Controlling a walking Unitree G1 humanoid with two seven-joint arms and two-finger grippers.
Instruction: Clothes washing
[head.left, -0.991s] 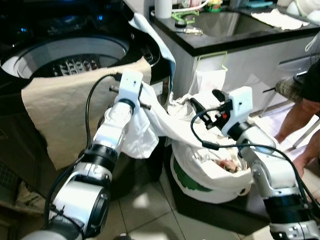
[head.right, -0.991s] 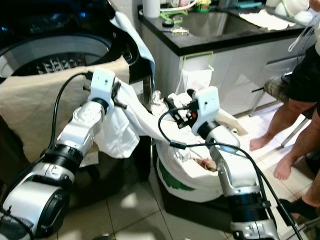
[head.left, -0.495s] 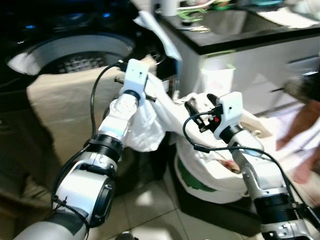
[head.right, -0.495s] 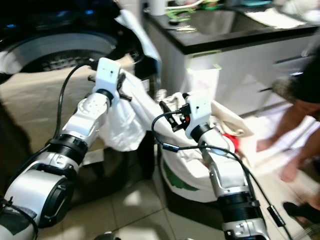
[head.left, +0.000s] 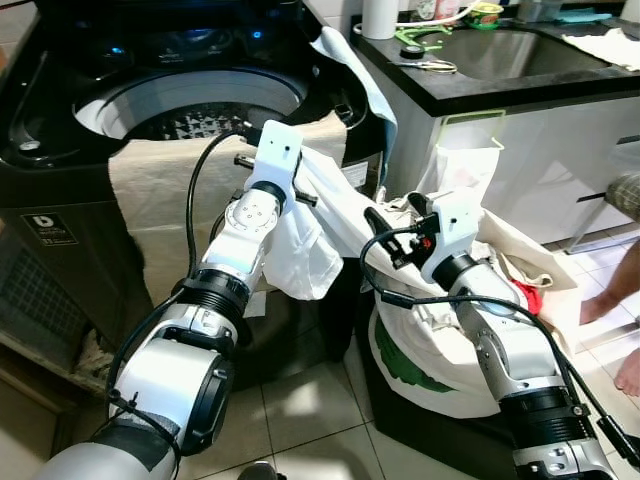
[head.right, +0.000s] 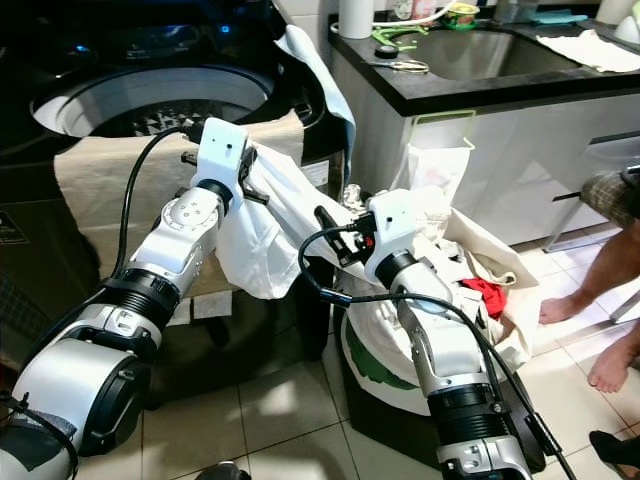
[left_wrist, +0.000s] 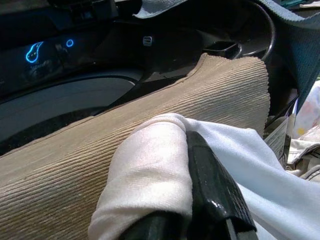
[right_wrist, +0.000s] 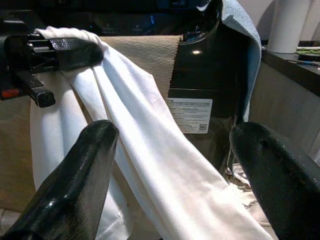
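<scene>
My arms are silver segmented cylinders joined by black ribbed rings. Each wrist carries a white rectangular housing. Black cables loop outside both forearms from housing to elbow. My left hand (head.left: 262, 162) and right hand (head.left: 392, 222) each have two long, glossy black fingers (right_wrist: 80, 180).

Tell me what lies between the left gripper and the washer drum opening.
In the left wrist view, a tan ribbed cloth draped over the washer rim lies between the left gripper, shut on the white garment, and the drum opening.
</scene>
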